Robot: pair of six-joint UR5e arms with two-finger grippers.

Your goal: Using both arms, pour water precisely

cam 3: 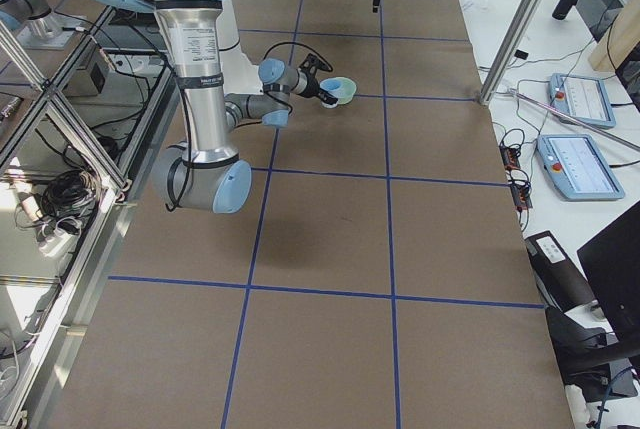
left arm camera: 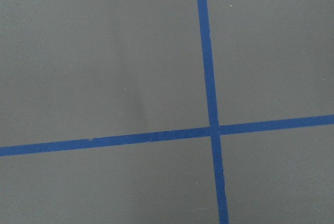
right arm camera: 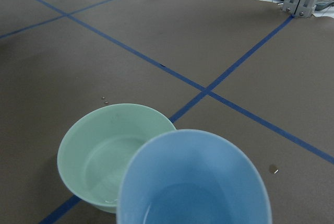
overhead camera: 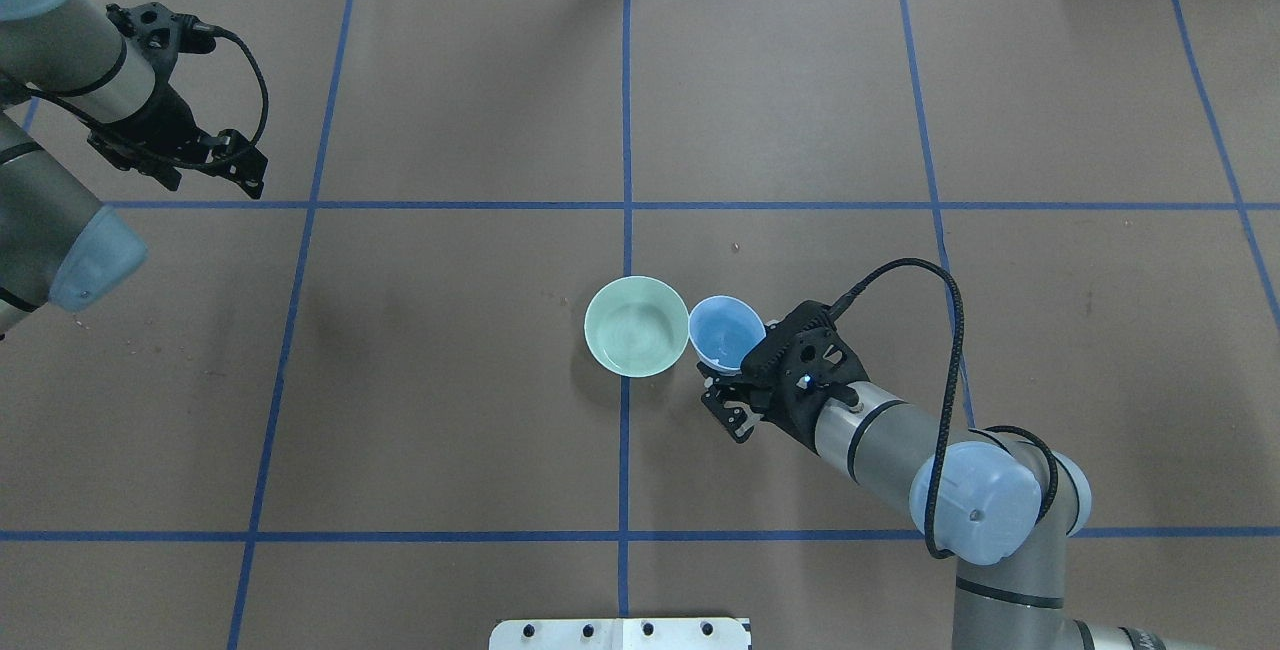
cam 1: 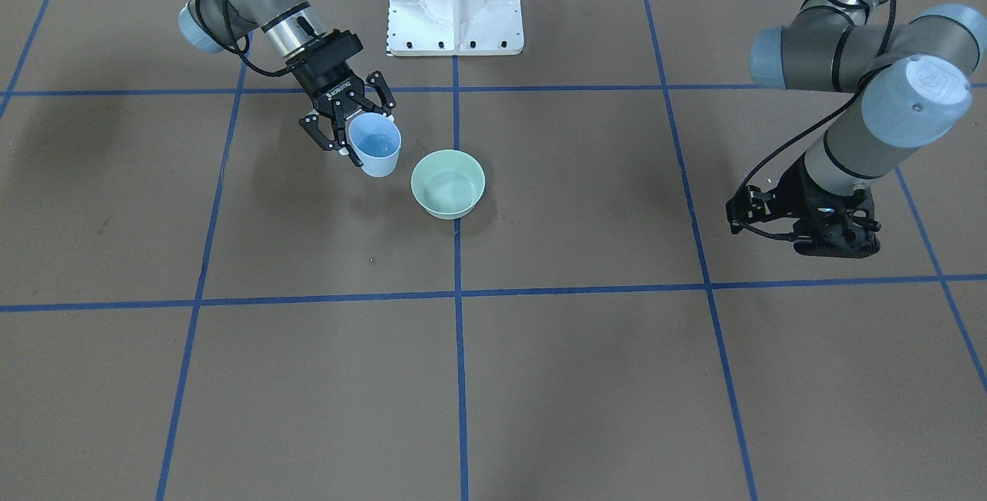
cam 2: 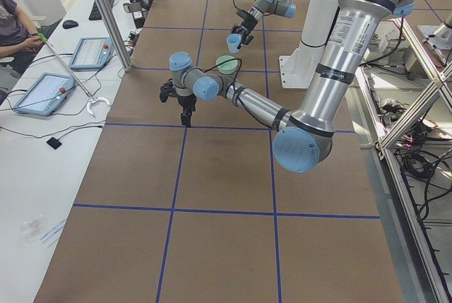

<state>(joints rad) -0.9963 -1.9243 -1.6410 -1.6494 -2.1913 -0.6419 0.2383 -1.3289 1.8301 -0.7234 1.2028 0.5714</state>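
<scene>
The right gripper (cam 1: 368, 131) has its two fingers closed around a light blue cup (cam 1: 379, 156), one finger on each side of the wall below the rim. The cup is held just beside the green bowl (cam 1: 449, 210), on the bowl's side toward the robot's right. Seen from overhead, the two rims meet or overlap; whether they really touch cannot be told. From the left end of the table the cup looks lifted off the table (cam 1: 578, 378), a little higher than the bowl. It seems to lean slightly toward the bowl.

No water shows in the bowl. Whether any is in the cup cannot be told.

The left gripper (cam 2: 186, 118) hangs pointing down, well apart from the bowl on the robot's left and somewhat farther from the white pedestal (cam 1: 455, 0) than the bowl is. Its fingers are spread wide open. Its wrist camera shows only bare table and a crossing of blue tape lines (left arm camera: 214, 129).
</scene>
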